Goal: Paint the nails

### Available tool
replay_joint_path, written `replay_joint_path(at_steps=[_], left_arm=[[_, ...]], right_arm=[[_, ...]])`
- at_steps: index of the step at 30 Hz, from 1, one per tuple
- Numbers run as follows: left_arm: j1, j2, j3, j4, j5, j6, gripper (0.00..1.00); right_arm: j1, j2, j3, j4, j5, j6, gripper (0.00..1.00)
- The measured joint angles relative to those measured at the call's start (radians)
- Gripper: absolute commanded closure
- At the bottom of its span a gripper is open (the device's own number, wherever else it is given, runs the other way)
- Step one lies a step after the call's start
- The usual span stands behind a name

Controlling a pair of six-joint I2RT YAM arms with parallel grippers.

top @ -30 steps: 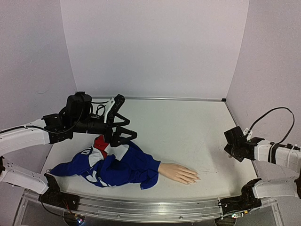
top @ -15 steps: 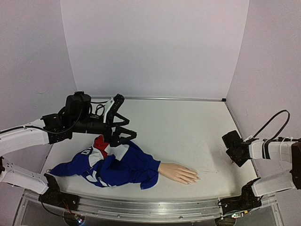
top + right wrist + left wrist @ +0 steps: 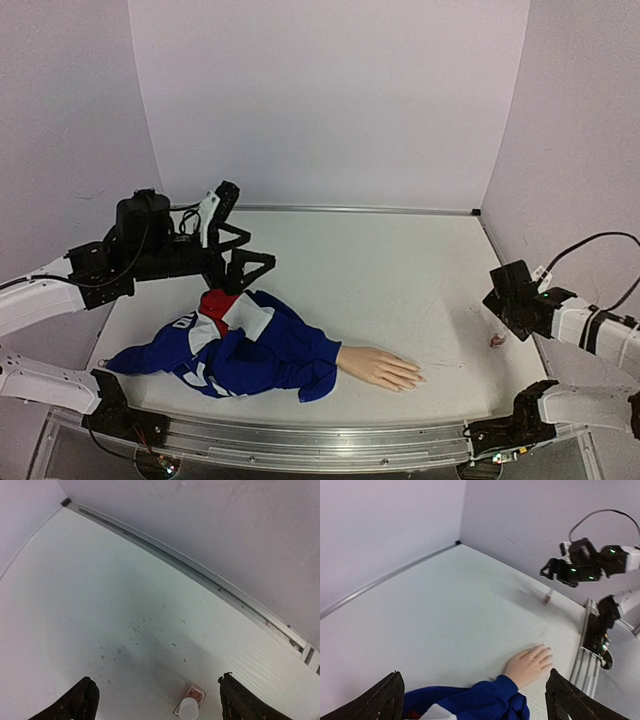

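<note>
Bottle [image 3: 496,340] sits right of the hand [image 3: 380,368] (well apart).

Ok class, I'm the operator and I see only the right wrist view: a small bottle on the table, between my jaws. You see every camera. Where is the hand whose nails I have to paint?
Observer: The mannequin hand lies flat near the front edge of the table. It is to the left of your bottle, with its fingertips pointing toward your side.
Operator: What is behind its wrist?
Observer: A blue sleeve, bunched up with red and white cloth, runs further left.
Operator: And the other arm?
Observer: The left gripper is above the far side of that sleeve, jaws open and holding nothing.
</note>
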State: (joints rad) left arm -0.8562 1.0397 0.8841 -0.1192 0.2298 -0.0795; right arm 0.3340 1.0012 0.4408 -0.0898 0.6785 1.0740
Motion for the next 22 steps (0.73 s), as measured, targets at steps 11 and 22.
replay_joint_path(at_steps=[11, 22], left_arm=[[0.0, -0.263, 0.154, -0.019, -0.463, 0.118, 0.01], [0.0, -0.42, 0.216, -0.012, -0.597, 0.294, 0.01]], right_arm=[[0.0, -0.407, 0.321, -0.063, -0.32, -0.582, 0.02], [-0.002, -0.56, 0.572, -0.088, -0.596, -0.821, 0.02]])
